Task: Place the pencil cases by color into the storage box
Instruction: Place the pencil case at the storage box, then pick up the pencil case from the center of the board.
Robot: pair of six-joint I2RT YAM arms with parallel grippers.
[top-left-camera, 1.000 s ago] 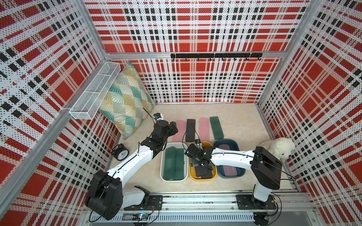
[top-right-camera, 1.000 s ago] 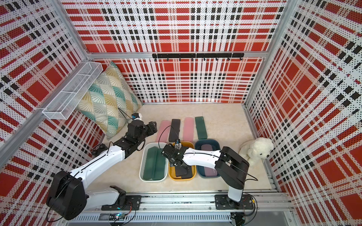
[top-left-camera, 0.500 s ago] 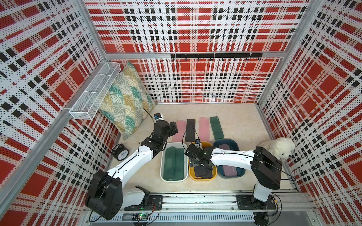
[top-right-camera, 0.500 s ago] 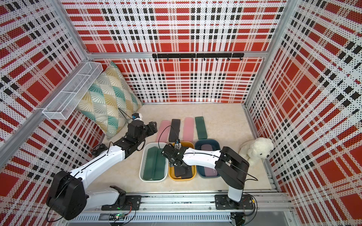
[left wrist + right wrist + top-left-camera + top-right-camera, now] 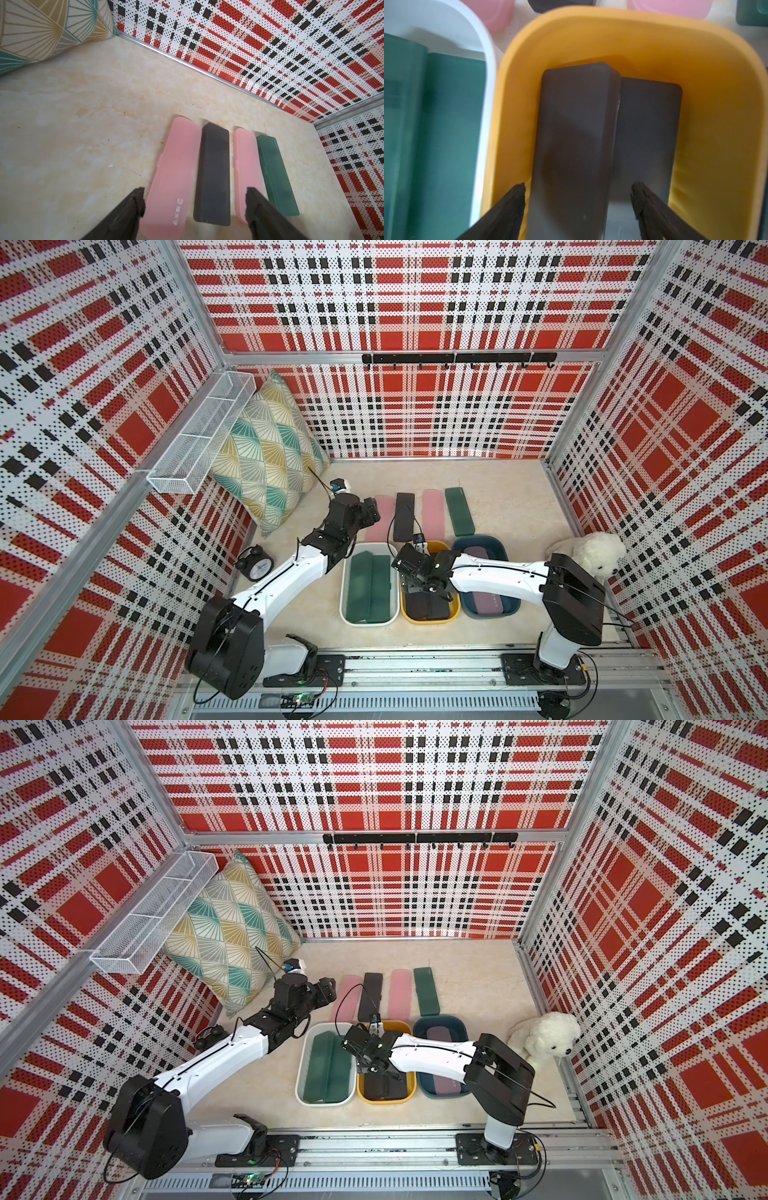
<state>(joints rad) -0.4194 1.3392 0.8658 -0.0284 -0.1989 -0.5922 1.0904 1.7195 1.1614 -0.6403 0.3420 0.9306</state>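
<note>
Four pencil cases lie in a row on the table: pink (image 5: 172, 176), black (image 5: 213, 174), pink (image 5: 245, 162), dark green (image 5: 274, 174). My left gripper (image 5: 195, 195) hovers open over the nearer ends of the first pink and black cases (image 5: 372, 510). In front stand three storage boxes. The white one (image 5: 344, 593) holds two green cases (image 5: 368, 589). The yellow one (image 5: 591, 31) holds two black cases, one (image 5: 571, 145) tilted against the other (image 5: 648, 124). The blue one (image 5: 478, 540) holds a pink case (image 5: 488, 605). My right gripper (image 5: 578, 190) is open inside the yellow box, straddling the tilted black case (image 5: 411, 585).
A patterned cushion (image 5: 266, 456) leans in the back left corner, with a black alarm clock (image 5: 255, 566) in front of it. A white plush toy (image 5: 590, 556) sits at the right wall. A wire basket (image 5: 199, 439) hangs on the left wall.
The right gripper's jaws have spread wider, letting go of the tilted black case in the yellow box. The left arm has not moved.
</note>
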